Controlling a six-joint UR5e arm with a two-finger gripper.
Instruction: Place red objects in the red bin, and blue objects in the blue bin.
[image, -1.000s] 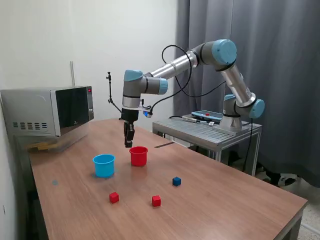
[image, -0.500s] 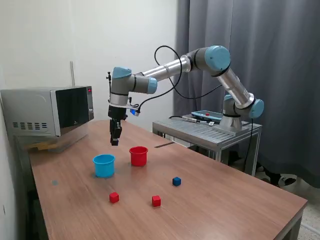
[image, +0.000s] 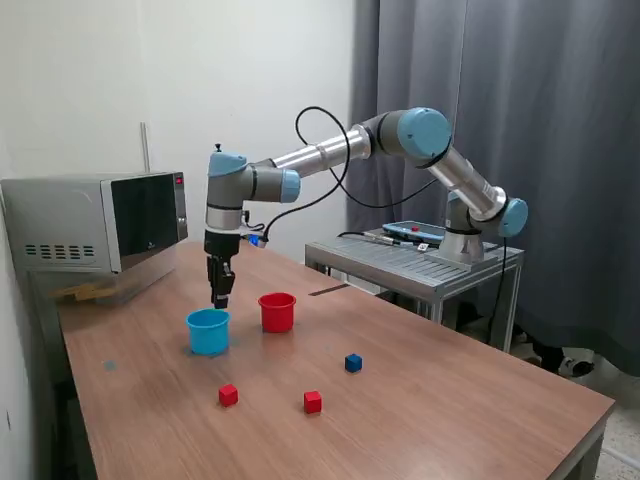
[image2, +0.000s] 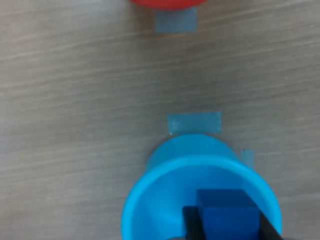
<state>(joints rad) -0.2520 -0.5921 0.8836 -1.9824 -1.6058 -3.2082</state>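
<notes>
In the exterior view my gripper (image: 220, 297) hangs just above the light blue bin (image: 208, 331). The wrist view shows it shut on a dark blue cube (image2: 227, 212), which is held between the dark fingers (image2: 192, 226) over the blue bin's (image2: 150, 205) opening. The red bin (image: 277, 312) stands just to the exterior view's right of the blue one, and its edge (image2: 162, 4) shows in the wrist view. Another blue cube (image: 353, 363) and two red cubes (image: 228, 395) (image: 313, 402) lie on the table nearer the front.
A microwave (image: 95, 222) sits at the back on the exterior view's left. A metal side table (image: 415, 262) carries the arm's base on the right, before a grey curtain. Blue tape marks (image2: 194, 122) are stuck on the wooden tabletop by the bins.
My gripper has swung toward the exterior view's left, from above the red bin to above the blue bin, still shut.
</notes>
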